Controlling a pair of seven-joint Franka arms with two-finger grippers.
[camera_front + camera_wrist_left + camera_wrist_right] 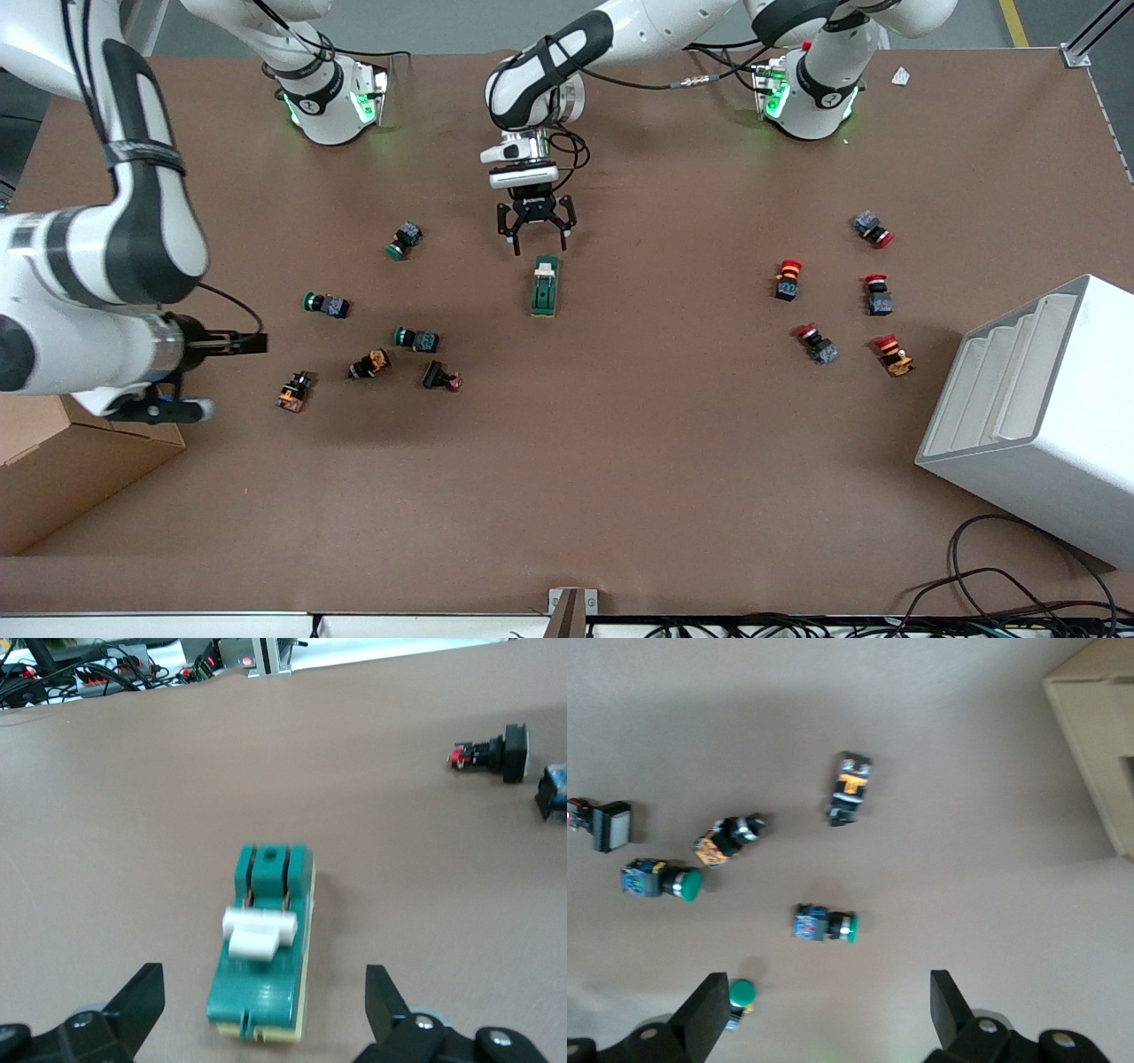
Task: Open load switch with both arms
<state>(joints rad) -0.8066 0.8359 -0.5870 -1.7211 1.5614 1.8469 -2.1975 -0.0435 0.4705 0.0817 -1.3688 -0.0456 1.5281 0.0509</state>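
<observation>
The load switch (545,285) lies at mid-table, a dark green block with its white lever (547,266) at the end toward the robots' bases. My left gripper (536,235) hovers open just above that lever end. In the left wrist view the switch (261,948) and its lever (259,932) lie between the spread fingers (146,992), untouched. My right gripper (252,343) hangs high over the table at the right arm's end, beside a cluster of push buttons. In its wrist view the right gripper (826,979) is open and holds nothing.
Green (326,304), orange (369,364) and black (441,378) push buttons are scattered toward the right arm's end. Red-capped buttons (788,278) lie toward the left arm's end, near a white stepped rack (1036,416). A cardboard box (71,470) stands under the right arm.
</observation>
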